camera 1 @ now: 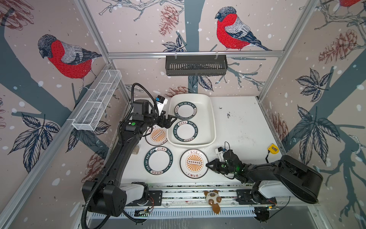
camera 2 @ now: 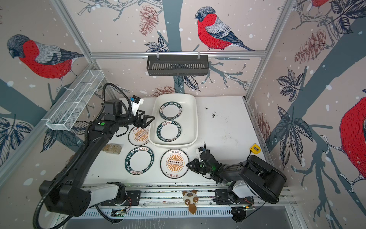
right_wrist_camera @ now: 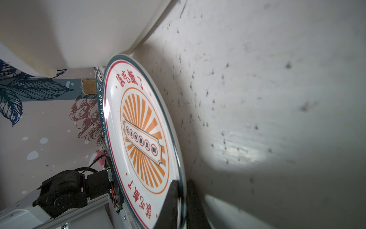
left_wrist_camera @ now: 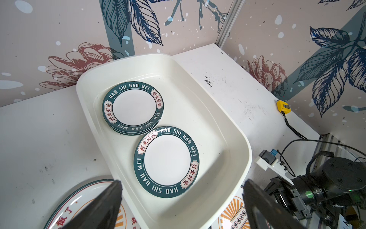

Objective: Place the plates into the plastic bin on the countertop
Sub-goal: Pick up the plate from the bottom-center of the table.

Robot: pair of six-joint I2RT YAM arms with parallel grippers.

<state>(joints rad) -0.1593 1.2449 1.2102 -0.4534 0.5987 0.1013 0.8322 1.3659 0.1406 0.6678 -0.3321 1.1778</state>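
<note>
Plates: green-rimmed stack (camera 1: pixel 185 111) and single green-rimmed plate (camera 1: pixel 186 131) lie in plastic bin (camera 1: pixel 205 117); three on desk (camera 1: pixel 237 138). Right pincer (camera 1: pixel 207 165) clamped on near sunburst plate (camera 1: pixel 194 163) rim. Left pincer (camera 1: pixel 172 121) wide open, empty, beside bin's left rim.

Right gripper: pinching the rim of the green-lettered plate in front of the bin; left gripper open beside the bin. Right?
No. The right gripper is pinching the rim of the orange sunburst plate in front of the bin, not the green-lettered plate next to it; the right wrist view shows this. The left gripper is open beside the bin.
</note>
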